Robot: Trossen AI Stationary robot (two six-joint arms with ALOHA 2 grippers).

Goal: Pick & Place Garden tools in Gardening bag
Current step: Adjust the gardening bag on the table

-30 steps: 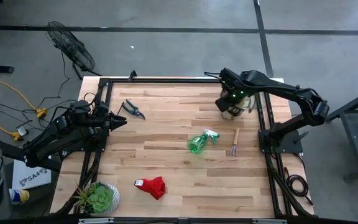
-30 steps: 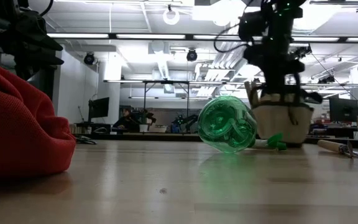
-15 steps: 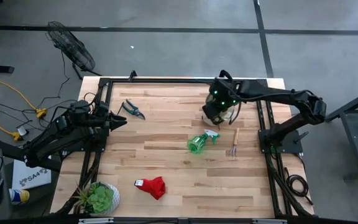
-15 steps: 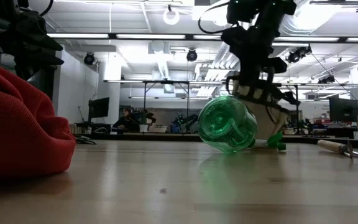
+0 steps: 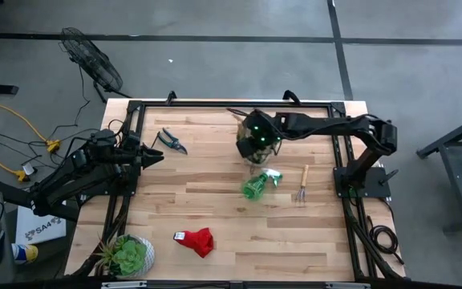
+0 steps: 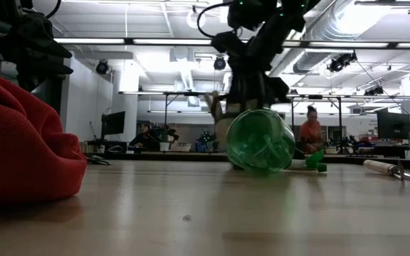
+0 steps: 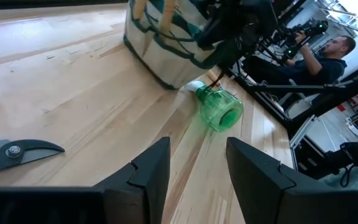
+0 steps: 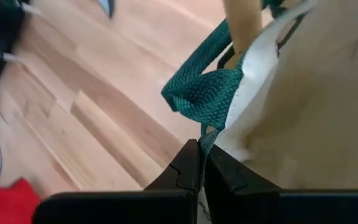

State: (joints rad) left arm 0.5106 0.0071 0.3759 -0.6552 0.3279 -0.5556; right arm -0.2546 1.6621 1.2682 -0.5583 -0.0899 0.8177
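R hand (image 8: pixel 201 163) pinching bag (image 7: pixel 166 43) trim, just beside spray bottle (image 5: pixel 256 184); L hand (image 7: pixel 194 168) spread at table (image 5: pixel 215 209) edge.

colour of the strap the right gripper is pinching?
Dark green webbing strap on the tan gardening bag, pinched in the right gripper. Right wrist view shows it best.

Pale matt wooden table (image 5: pixel 215 185); bag (image 7: pixel 166 43) of cream canvas with woven green strap (image 8: pixel 197 93); beside it a glossy see-through green plastic bottle (image 6: pixel 260 140); red knitted cloth (image 6: pixel 20 142)
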